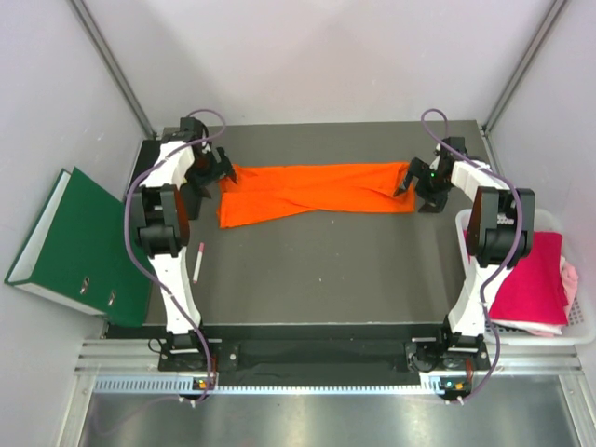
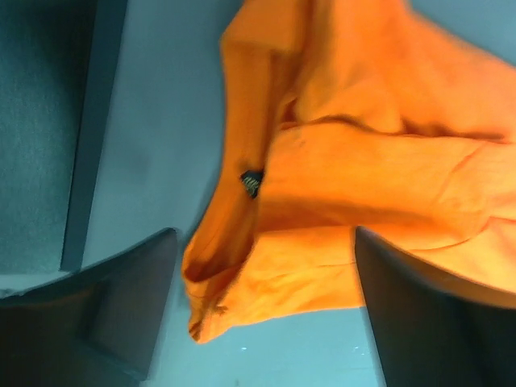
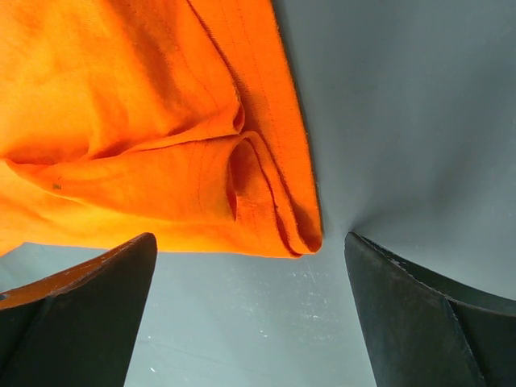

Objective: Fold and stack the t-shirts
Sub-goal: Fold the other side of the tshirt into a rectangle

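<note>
Jaws spread, the left arm [image 1: 171, 160] and right arm [image 1: 472, 173] flank the orange t-shirt [image 1: 312, 194] laid lengthwise on the far counter [image 1: 326, 270], apparently poised to pinch its ends for folding.

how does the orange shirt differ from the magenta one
The orange t-shirt lies stretched in a long band across the table; the magenta t-shirt sits folded in the white basket beside it. The left tool and right tool flank the orange one; none is near the magenta. Both are plain cloth.
</note>
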